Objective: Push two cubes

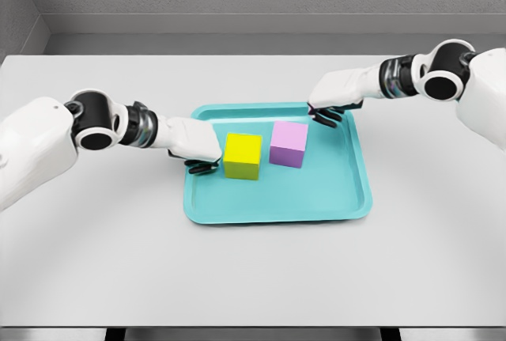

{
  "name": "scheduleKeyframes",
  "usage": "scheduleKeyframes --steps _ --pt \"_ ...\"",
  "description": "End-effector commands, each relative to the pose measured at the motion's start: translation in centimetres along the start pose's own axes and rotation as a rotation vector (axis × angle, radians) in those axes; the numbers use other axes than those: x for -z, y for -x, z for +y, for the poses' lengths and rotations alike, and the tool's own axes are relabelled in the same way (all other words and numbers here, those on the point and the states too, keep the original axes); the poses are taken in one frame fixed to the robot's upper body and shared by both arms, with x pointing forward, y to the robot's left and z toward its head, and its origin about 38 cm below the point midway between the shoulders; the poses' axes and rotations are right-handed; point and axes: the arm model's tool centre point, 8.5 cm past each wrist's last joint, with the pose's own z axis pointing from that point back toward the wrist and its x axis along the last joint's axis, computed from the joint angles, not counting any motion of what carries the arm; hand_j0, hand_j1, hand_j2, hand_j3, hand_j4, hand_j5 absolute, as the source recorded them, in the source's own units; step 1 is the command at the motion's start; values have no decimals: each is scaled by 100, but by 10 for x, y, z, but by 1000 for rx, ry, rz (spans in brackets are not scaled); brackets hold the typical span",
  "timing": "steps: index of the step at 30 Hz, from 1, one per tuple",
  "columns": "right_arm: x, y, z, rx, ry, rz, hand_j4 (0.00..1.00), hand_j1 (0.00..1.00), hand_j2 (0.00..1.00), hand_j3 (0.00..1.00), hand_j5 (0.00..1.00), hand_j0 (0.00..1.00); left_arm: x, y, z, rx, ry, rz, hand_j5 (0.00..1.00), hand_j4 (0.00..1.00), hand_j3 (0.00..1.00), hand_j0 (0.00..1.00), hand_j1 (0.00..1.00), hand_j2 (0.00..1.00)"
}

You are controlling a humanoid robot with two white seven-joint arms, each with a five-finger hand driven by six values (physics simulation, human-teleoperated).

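Left robot hand point(196, 153), fingers curled and holding nothing, just left of yellow cube point(243, 156); right robot hand point(332, 104), likewise curled and unladen, upper right of pink cube point(288, 144); both cubes mid-frame on teal tray point(348, 198).

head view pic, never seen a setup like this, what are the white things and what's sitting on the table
This is a simulator's render, taken from a camera on a humanoid robot's head, looking down at its own two white arms over a grey table. On the table lies a teal tray holding two cubes: a yellow cube and, to its right and slightly further back, a pink cube. They sit close together with a narrow gap between them. The left hand comes in from the picture's left and sits right beside the yellow cube, dark fingers curled downward. The right hand hovers over the tray's far rim, behind the pink cube. Neither hand holds anything.
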Motion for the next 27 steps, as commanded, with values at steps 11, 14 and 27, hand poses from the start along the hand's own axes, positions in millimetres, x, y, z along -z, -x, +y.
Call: scheduleKeyframes --steps 11,14,27 --pt "11 0 -9 10 6 -3 0 0 0 0 0 0 4 -4 4 -16 -15 -21 7 7 7 7 7 7" --pt "16 0 -16 10 10 -3 0 0 0 0 0 0 4 -4 4 -16 -15 -21 7 7 7 7 7 7" --pt "25 -5 -31 -10 13 -14 0 0 0 0 0 0 8 -6 9 -11 -25 -30 7 7 7 7 7 7"
